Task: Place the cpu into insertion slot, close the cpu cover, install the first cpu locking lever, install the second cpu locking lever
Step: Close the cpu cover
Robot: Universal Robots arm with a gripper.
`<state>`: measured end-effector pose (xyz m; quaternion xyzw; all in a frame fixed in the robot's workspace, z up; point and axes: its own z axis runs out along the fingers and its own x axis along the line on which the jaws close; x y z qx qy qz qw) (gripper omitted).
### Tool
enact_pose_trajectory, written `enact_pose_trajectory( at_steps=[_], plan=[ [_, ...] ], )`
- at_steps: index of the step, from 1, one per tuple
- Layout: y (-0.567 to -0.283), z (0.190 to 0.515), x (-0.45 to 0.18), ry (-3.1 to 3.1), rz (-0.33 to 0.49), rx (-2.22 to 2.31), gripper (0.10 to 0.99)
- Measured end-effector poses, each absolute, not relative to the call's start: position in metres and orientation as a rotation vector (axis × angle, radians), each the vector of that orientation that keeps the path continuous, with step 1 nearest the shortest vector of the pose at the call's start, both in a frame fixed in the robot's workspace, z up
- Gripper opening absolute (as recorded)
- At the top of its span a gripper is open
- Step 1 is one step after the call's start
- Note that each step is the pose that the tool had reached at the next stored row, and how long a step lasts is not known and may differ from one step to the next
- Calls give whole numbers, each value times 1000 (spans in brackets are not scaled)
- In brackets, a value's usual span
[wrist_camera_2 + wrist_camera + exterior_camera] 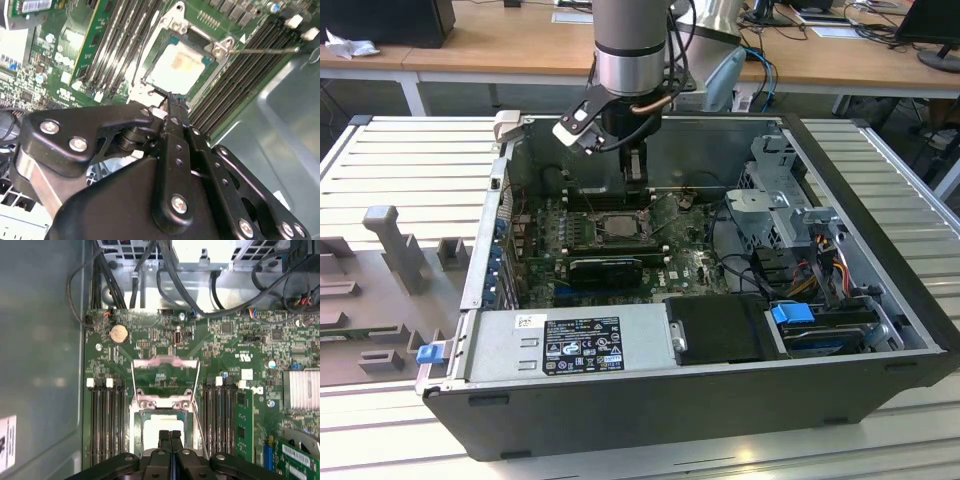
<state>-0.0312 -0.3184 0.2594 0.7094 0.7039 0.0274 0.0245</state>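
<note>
Metal slat table [410,150] carries one open computer case [720,400], exterior view. One arm [630,50] reaches into it from above. Its gripper [637,185] hangs just over the socket [617,226] on the green board [690,265]. Two blue tabs: one [792,312] by the drive bay on the exterior view's right, one [428,352] at the case corner on the exterior view's left. One grey moulded tray [380,290] lies outside the case, further to that left.

Second wrist view: gripper [169,102] pressed together, nothing visible between the fingers [175,125]. Its tip is right at the socket [150,75] edge; contact can't tell. One chip [180,67], pale face up, sits flat in the socket. One thin lever rod [265,49] runs out over the memory slots [240,75].

First wrist view: one chip [162,422] seated in the socket [136,432], partly behind the closed gripper [170,434]. One cover frame [165,372] stands open, off the chip, with board showing through its window. One lever wire [196,400] slants beside the socket. Two banks of memory slots, one [106,425] on each side [220,420]. One coin battery [118,333], one finned heat sink [302,387].
</note>
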Motion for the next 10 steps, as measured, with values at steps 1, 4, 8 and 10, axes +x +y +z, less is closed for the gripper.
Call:
enact_pose_trajectory(
  at_steps=[1, 4, 8, 10],
  plan=[
    [-318, 259, -30, 2178, 84, 2195, 106],
    [-318, 265, -30, 2178, 84, 2195, 106],
    [-318, 267, -26, 2178, 84, 2195, 106],
    [-318, 267, -22, 2178, 84, 2195, 106]
  ],
)
